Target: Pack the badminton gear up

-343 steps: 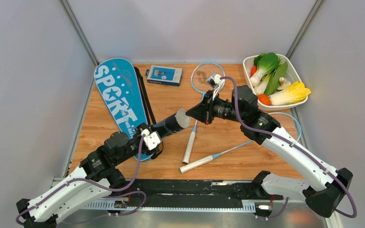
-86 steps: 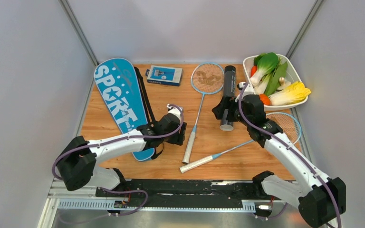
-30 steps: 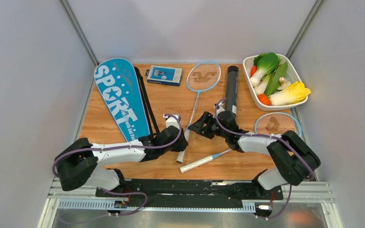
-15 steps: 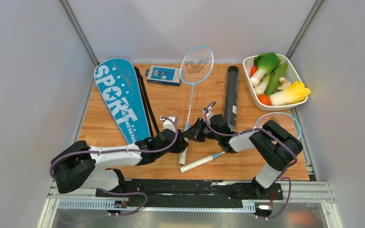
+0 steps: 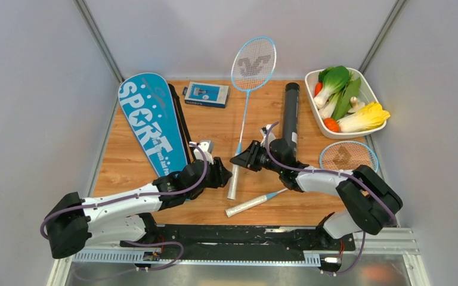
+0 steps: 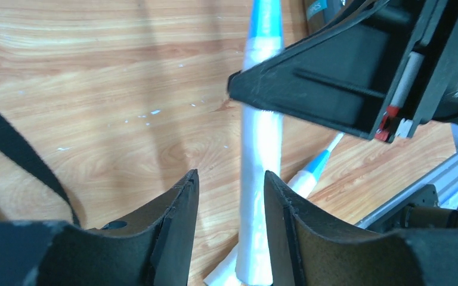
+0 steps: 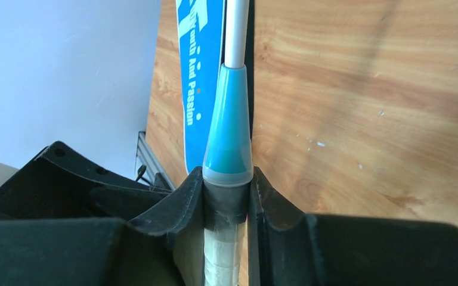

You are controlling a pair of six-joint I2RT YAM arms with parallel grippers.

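My right gripper (image 5: 243,161) is shut on one light-blue racket (image 5: 253,56) at the teal cone atop its white handle (image 5: 234,182), as the right wrist view (image 7: 227,189) shows. The racket's head is tilted up toward the back wall. My left gripper (image 5: 223,175) is open, and that handle (image 6: 260,173) lies just beyond its fingertips (image 6: 281,221), close to the right one. The second racket (image 5: 349,156) lies flat at the right, its handle (image 5: 247,207) near the front. The long black tube (image 5: 290,112) lies behind my right gripper. The blue SPORT cover (image 5: 151,126) lies at the left. No shuttlecocks are in view.
A small blue box (image 5: 206,94) lies at the back. A white tray (image 5: 367,129) of vegetables stands at the back right. The cover's black strap (image 5: 182,122) runs along its right edge. Grey walls close in the table on three sides.
The right gripper has lifted the racket by its handle top, so its head has swung up and toward the back wall. The left gripper has let go of the handle and drawn back from it.
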